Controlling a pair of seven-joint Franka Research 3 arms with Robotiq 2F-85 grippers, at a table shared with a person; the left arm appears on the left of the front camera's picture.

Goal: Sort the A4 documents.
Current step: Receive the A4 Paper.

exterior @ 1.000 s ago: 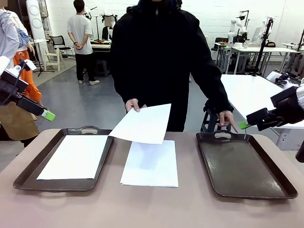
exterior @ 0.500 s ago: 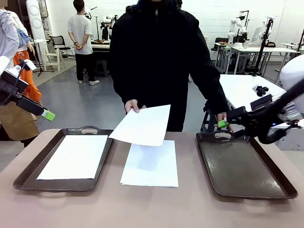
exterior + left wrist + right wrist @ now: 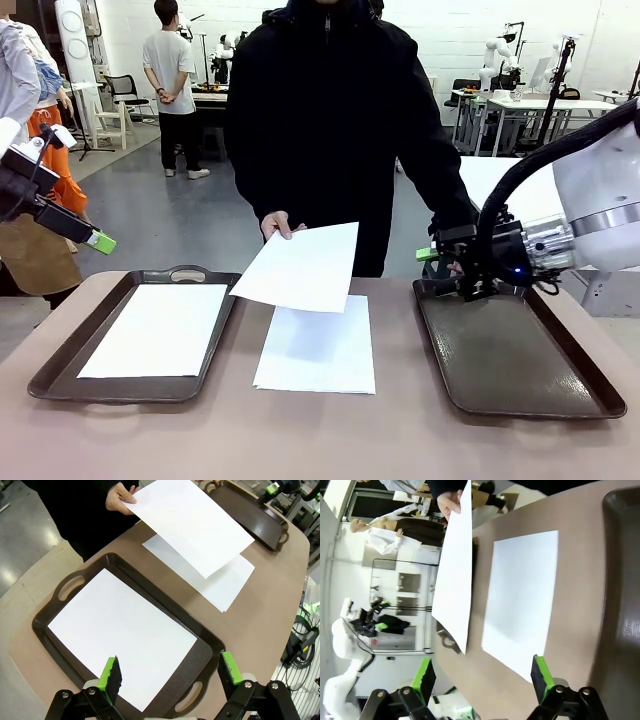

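Note:
A person's hand [image 3: 277, 222] holds one white A4 document [image 3: 298, 265] tilted in the air above the middle of the table. Under it a small stack of A4 documents [image 3: 318, 345] lies on the table. Another sheet [image 3: 155, 330] lies flat in the left dark tray [image 3: 60, 370]. The right dark tray [image 3: 510, 355] is bare. My left gripper [image 3: 98, 240] hangs open, high off the table's left end, above the sheet in the left tray [image 3: 120, 630]. My right gripper [image 3: 430, 255] is open over the right tray's far handle, facing the held sheet [image 3: 455, 575].
The person in black stands at the far edge, centred between the trays. Bare brown tabletop [image 3: 320, 440] runs along the near edge. My right arm's white body [image 3: 600, 190] reaches in above the right tray's far corner.
My right arm has swung left from the table's right edge to the right tray's far handle. The held sheet has hardly moved. The left arm stays still.

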